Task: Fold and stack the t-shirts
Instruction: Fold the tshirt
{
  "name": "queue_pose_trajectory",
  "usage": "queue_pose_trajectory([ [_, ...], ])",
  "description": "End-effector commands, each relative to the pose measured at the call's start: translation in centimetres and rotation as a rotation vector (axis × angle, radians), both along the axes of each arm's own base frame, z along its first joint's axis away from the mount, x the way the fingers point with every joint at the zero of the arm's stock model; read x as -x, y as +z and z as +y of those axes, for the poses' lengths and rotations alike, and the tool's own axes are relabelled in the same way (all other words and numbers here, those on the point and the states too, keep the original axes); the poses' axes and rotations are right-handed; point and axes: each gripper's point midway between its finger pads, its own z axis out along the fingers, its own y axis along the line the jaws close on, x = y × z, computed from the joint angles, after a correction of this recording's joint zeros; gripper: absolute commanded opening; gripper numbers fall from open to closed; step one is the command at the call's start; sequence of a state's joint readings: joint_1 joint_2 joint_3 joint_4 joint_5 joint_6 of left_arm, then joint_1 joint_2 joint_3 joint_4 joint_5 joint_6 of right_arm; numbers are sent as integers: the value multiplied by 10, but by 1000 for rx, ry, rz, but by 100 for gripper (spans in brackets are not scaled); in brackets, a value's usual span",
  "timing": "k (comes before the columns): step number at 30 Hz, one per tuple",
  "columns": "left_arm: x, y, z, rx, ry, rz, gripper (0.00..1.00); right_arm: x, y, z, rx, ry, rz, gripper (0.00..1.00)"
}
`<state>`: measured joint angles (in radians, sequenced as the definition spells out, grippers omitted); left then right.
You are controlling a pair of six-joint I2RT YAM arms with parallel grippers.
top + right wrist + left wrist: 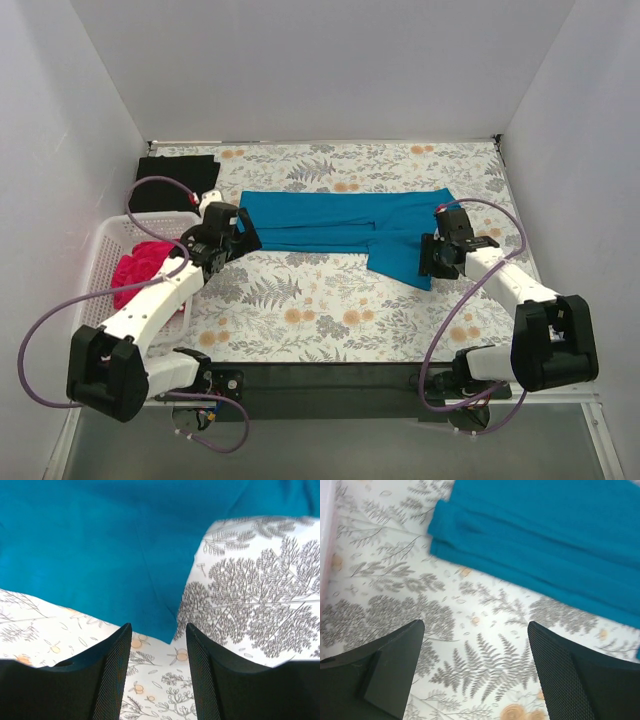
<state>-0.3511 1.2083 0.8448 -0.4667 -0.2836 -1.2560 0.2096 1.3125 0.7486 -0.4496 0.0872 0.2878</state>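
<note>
The teal-blue t-shirt [340,225] lies partly folded lengthwise across the back middle of the floral table. My left gripper [222,240] is open at the shirt's left end, just in front of its folded edge [530,550]. My right gripper [440,258] is half open, closing and still empty over the shirt's lower right corner [100,560], whose tip lies between the fingers. The black t-shirt [176,182] lies folded at the back left. The magenta-pink t-shirt [140,268] is crumpled in the white basket [100,262].
The white mesh basket stands along the left wall, next to my left arm. White walls close in the table at left, back and right. A dark strip [330,378] runs along the near edge between the arm bases.
</note>
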Motion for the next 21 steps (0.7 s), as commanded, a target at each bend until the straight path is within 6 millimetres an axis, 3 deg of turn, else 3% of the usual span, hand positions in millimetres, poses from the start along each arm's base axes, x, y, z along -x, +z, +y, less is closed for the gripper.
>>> queue_pose_trajectory([
  [1, 17, -10, 18, -63, 7, -31, 84, -1, -1, 0, 2, -23, -37, 54],
  [5, 29, -10, 27, -78, 22, -68, 84, 2, -13, 2, 8, -24, -9, 52],
  [11, 27, -5, 26, -60, 27, -105, 82, 10, -33, 6, 17, -12, 47, 46],
  [17, 28, -7, 23, -50, 15, -96, 81, 14, -42, 7, 10, -12, 69, 27],
  [21, 27, -6, 24, -50, 16, -102, 81, 6, -37, 6, 24, -4, 52, 1],
])
